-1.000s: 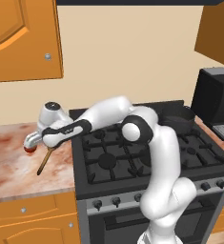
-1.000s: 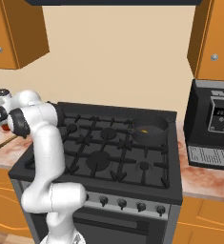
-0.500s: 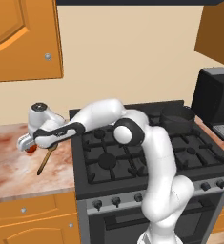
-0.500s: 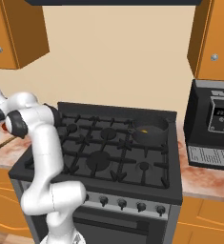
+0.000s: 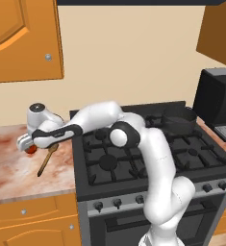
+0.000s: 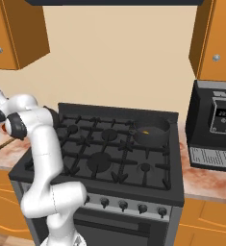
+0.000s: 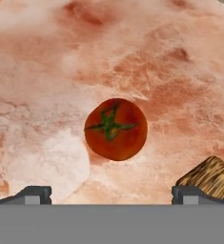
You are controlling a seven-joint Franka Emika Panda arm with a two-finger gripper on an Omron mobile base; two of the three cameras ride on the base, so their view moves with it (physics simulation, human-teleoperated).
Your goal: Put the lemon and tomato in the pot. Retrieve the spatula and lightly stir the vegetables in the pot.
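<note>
Stove (image 5: pixel 148 158) of black cast iron takes the middle of the kitchen, with marbled counter (image 5: pixel 13 168) to its left and a coffee machine (image 6: pixel 215 125) on the counter at its right. My arm (image 5: pixel 133 139) reaches from the stove front far out over the left counter. On the back right burner sits the pot (image 6: pixel 150 132), dark and round, with a bit of yellow, the lemon (image 6: pixel 145 130), showing inside it. On the left counter lies the spatula (image 5: pixel 46 160), its wooden handle slanting toward the counter's front edge and its head up near my hand; in the hand view a brown wooden end (image 7: pixel 209 176) of it shows just beside my right finger. My gripper (image 7: pixel 111 195) hangs over the counter with its fingers spread wide, holding nothing, one tip (image 7: pixel 32 194) at each lower corner of the hand view. Between those tips and a little beyond them rests the tomato (image 7: pixel 116 129), red with a green stem, alone on the marbled surface and touched by neither finger. From the left base view the tomato (image 5: pixel 31 149) peeks out as a red spot just under my hand.
</note>
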